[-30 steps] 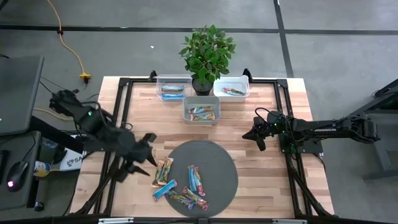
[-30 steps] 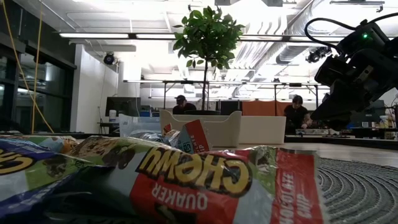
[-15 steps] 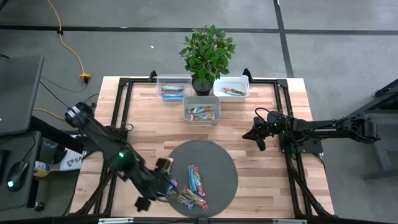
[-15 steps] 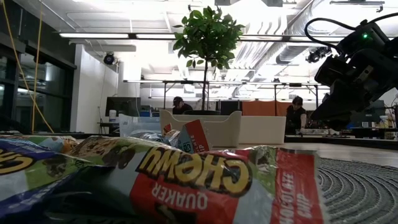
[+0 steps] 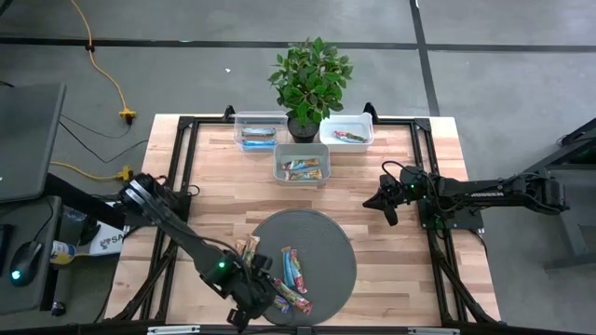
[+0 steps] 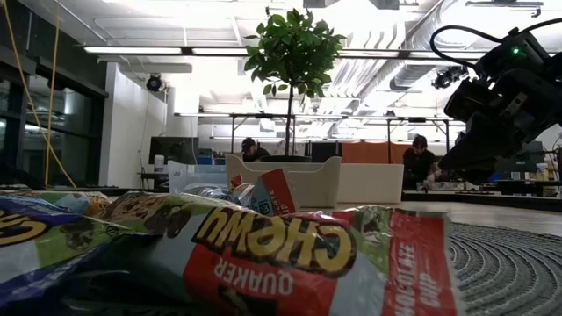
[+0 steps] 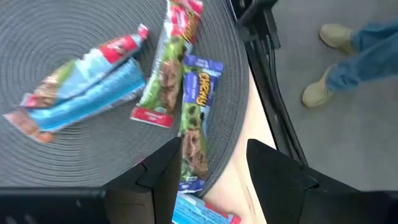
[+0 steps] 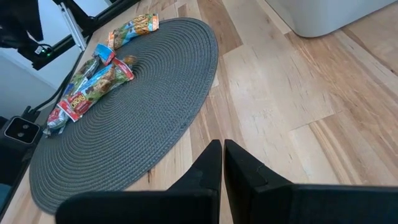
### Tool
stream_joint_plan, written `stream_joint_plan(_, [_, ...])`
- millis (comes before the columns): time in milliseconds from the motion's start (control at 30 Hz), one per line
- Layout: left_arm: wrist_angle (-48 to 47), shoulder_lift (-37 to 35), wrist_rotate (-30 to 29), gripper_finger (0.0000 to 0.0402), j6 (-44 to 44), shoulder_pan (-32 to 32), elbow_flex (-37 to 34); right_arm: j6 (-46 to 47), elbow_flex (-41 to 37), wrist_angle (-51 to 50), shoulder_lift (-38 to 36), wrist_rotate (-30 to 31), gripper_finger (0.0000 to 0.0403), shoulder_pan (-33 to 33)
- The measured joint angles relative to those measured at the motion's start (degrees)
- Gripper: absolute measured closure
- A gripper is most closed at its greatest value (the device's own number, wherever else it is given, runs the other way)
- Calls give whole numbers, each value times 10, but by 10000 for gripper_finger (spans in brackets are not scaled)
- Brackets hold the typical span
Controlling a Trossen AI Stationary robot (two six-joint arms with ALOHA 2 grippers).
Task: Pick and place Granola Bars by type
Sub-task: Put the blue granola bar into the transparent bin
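left hand [image 7: 208, 165] (fingers apart) | over purple bar [image 7: 195, 118] | long axis along fingers

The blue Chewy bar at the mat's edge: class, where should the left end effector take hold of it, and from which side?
Probably mid-length, across its narrow width, coming straight down. The blue Chewy bar lies flat on the grey mat, and the open left end effector is still well above it.

Left pincer [image 5: 253, 302] now over bars [image 5: 279, 296]
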Motion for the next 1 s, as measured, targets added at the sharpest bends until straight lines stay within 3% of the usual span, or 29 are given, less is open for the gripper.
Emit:
stream_joint_plan(133, [3, 26, -2, 215, 2, -3, 0, 0, 0, 0, 0, 0, 403, 0])
stream_joint_plan(467, [2, 67, -35, 145, 3, -7, 0, 0, 0, 0, 0, 0, 403, 0])
stream_joint_plan(1000, [6, 104, -62, 153, 3, -6, 0, 0, 0, 0, 0, 0, 403, 0])
